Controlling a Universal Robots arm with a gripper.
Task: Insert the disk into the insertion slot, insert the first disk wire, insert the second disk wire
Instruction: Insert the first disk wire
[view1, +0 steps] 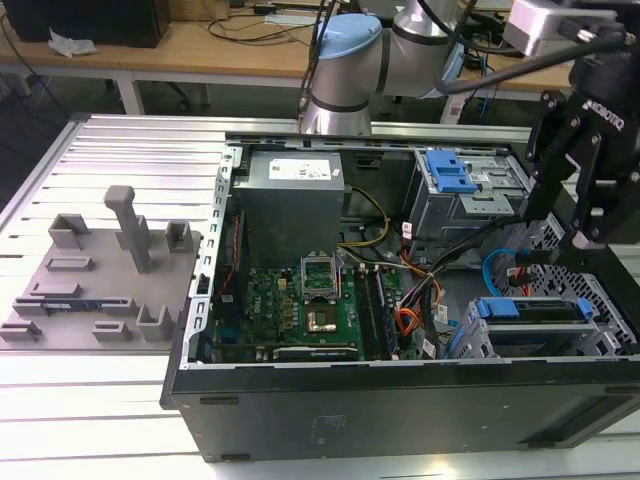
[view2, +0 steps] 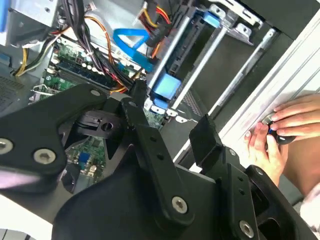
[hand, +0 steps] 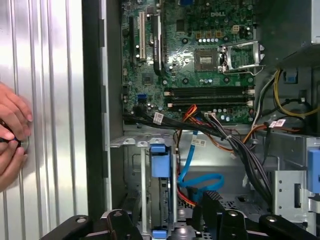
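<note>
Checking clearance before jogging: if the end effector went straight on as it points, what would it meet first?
Probably the disk in its blue carrier, seated in the insertion slot, right ahead of the open end effector. The second disk wire curves beside that line; depth is unclear.

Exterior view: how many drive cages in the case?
2. The taller cage with the blue latch, at the back of the case; the insertion slot nearer the camera, holding the disk. Others may be hidden.
</note>
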